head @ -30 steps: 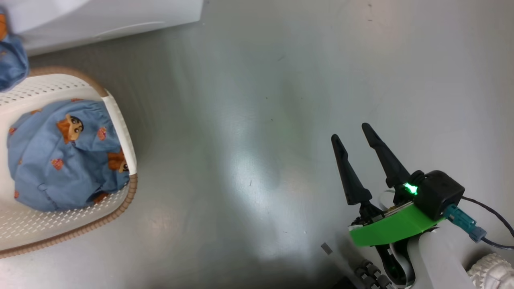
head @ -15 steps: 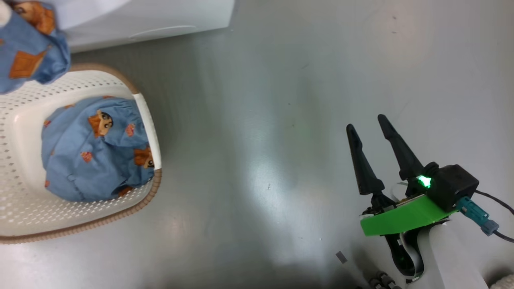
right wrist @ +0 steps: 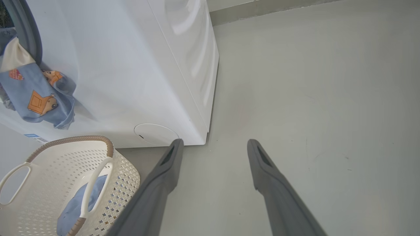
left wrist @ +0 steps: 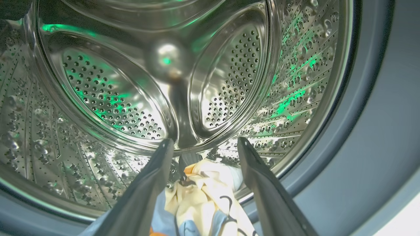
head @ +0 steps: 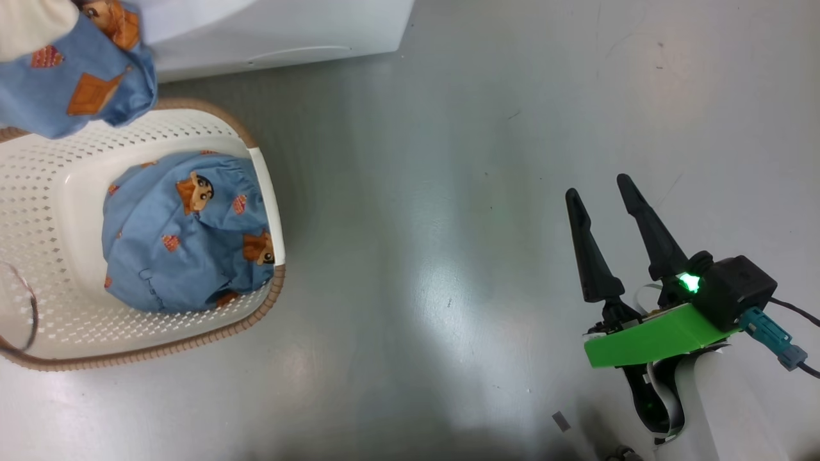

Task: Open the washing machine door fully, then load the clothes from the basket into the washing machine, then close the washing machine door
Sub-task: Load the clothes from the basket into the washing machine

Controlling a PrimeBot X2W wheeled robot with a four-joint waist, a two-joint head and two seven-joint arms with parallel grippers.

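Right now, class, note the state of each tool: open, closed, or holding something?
Left tool: open, not gripping; a soft cream-and-blue printed garment lies between its spread fingers.
Right tool: open, empty, over the grey floor.

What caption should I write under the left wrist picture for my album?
Open left gripper peers into the shiny steel drum, with a cream-and-blue garment draped at its rim.

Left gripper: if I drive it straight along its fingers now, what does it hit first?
Probably the cream-and-blue garment lying between the fingers of the left gripper at the drum mouth; beyond it, the steel back wall. Depth is unclear.
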